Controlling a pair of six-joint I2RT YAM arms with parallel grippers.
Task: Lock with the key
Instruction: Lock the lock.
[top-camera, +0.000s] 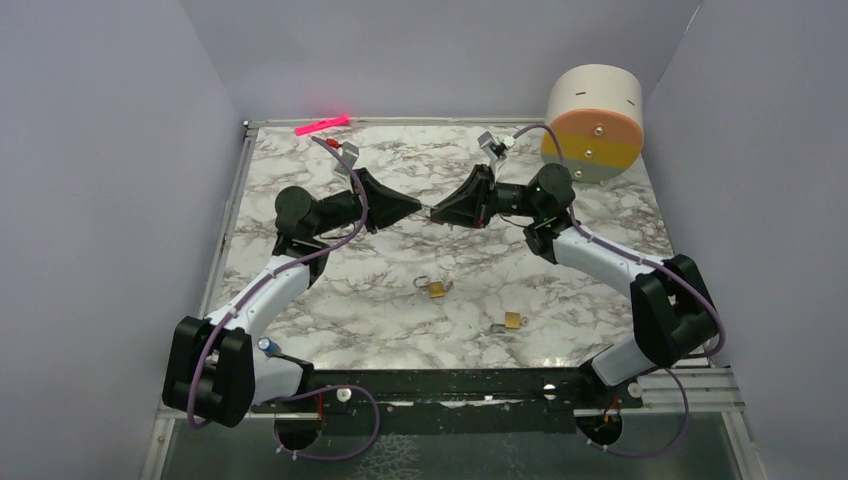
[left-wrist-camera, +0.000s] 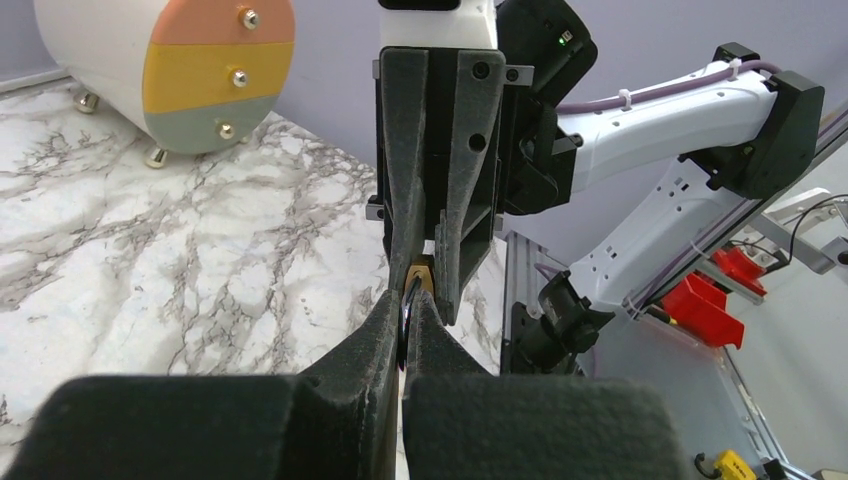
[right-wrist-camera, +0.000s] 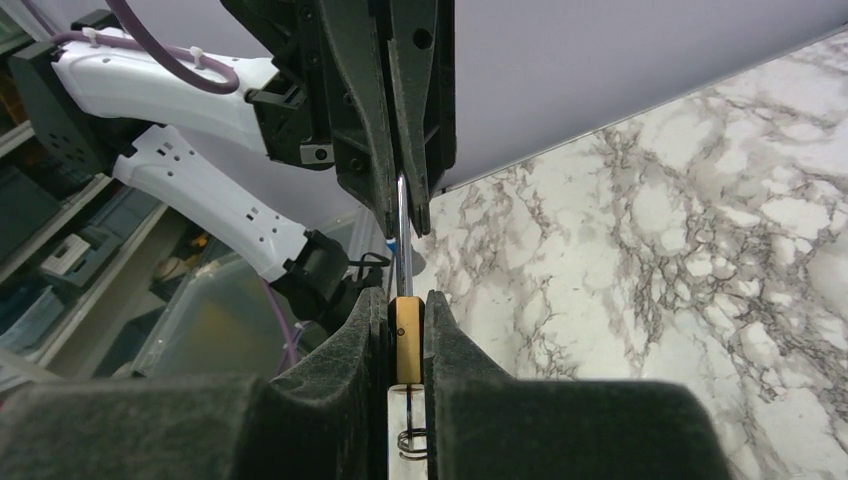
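Note:
My right gripper (top-camera: 442, 212) is shut on a small brass padlock (right-wrist-camera: 407, 335) and holds it above the middle of the marble table. In the right wrist view its key hangs behind the body between the fingers. The thin silver shackle (right-wrist-camera: 400, 225) runs from the padlock's end into my left gripper (top-camera: 416, 207), which is shut on the shackle. The two grippers meet tip to tip. In the left wrist view the padlock (left-wrist-camera: 421, 273) shows as a brass spot between the right gripper's fingers. The shackle is a faint silver line in the top view (top-camera: 430, 208).
Two more brass padlocks lie on the table, one with its shackle open (top-camera: 435, 288) and one nearer the front (top-camera: 511, 321). A round drum with orange, yellow and grey bands (top-camera: 595, 120) stands at the back right. A pink object (top-camera: 322, 124) lies at the back edge.

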